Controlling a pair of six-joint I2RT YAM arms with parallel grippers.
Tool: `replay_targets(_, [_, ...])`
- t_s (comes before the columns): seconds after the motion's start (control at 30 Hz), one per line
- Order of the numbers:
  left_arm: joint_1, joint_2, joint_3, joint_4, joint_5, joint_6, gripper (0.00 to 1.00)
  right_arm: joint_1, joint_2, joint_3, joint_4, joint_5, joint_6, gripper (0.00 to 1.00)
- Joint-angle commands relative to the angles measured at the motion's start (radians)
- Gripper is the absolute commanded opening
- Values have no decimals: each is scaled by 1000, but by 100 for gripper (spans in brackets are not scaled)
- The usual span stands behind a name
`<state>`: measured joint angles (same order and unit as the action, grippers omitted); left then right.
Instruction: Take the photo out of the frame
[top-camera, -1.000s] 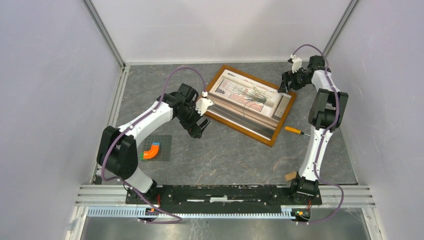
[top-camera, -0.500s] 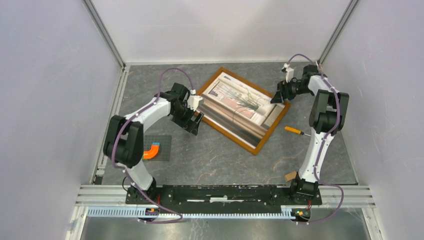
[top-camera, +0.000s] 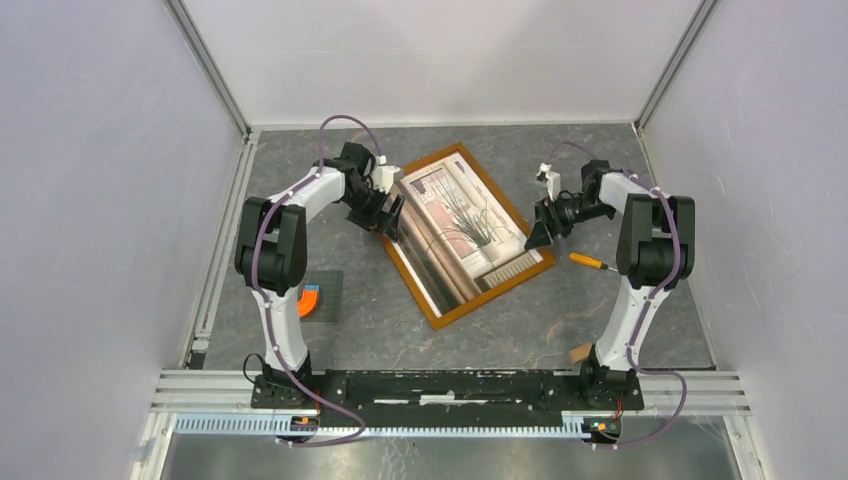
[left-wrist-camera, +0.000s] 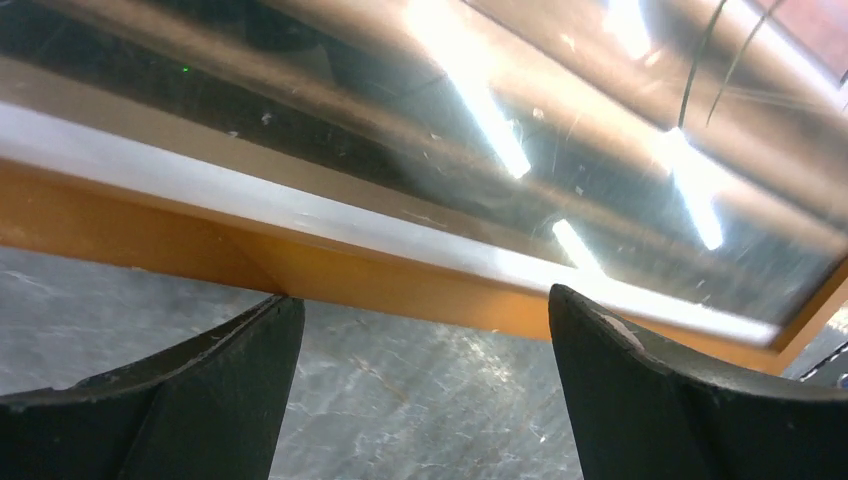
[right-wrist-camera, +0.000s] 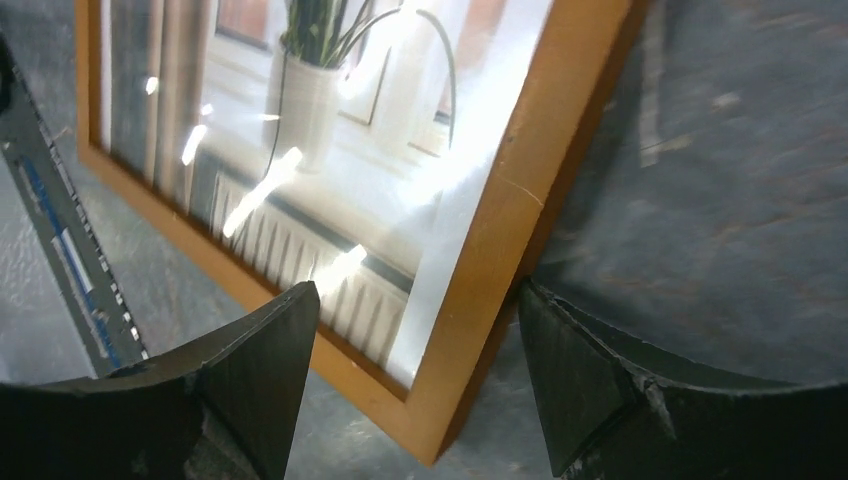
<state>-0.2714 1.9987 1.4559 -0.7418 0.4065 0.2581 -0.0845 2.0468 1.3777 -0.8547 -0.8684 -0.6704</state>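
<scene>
- Our left gripper (top-camera: 392, 215), wide and empty, meets the frame (top-camera: 494, 291) at nine o'clock.
- The right gripper (top-camera: 533, 237), also wide, straddles its three o'clock edge unclamped.
- The photo (top-camera: 465, 225) lies face-up, and we reckon straightening it comes next.

Grey, marbled worktop (top-camera: 500, 335). Lying flat on it: the frame (right-wrist-camera: 497, 250), glass up; orange-handled screwdriver (top-camera: 588, 261) near; grey plate (top-camera: 326, 288); small brown block (top-camera: 581, 352).

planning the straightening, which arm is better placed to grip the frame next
Right, probably: the border of the frame runs between the open fingers of the right end effector near a corner; the left end effector only reaches the edge.
</scene>
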Motion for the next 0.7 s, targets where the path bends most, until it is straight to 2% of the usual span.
replay_targets(0.0, [8, 90, 178, -12, 153, 4, 96, 62, -46, -150, -80, -8, -47, 79])
replay_targets(0.23, [8, 207, 338, -38, 181, -36, 96, 122, -163, -320, -42, -29, -34, 79])
replay_targets(0.37, [8, 190, 370, -34, 162, -53, 96, 126, -219, -309, -18, 3, 2, 79])
replay_targets(0.47, [8, 68, 323, -19, 138, -17, 96, 122, -305, -262, 9, 43, 46, 80])
replay_targets(0.6, [-9, -176, 138, 26, 100, 70, 100, 121, -510, -271, 165, 140, 132, 84])
replay_targets(0.67, [-55, -292, 41, 24, 39, 140, 100, 121, -610, -296, 262, 187, 169, 88])
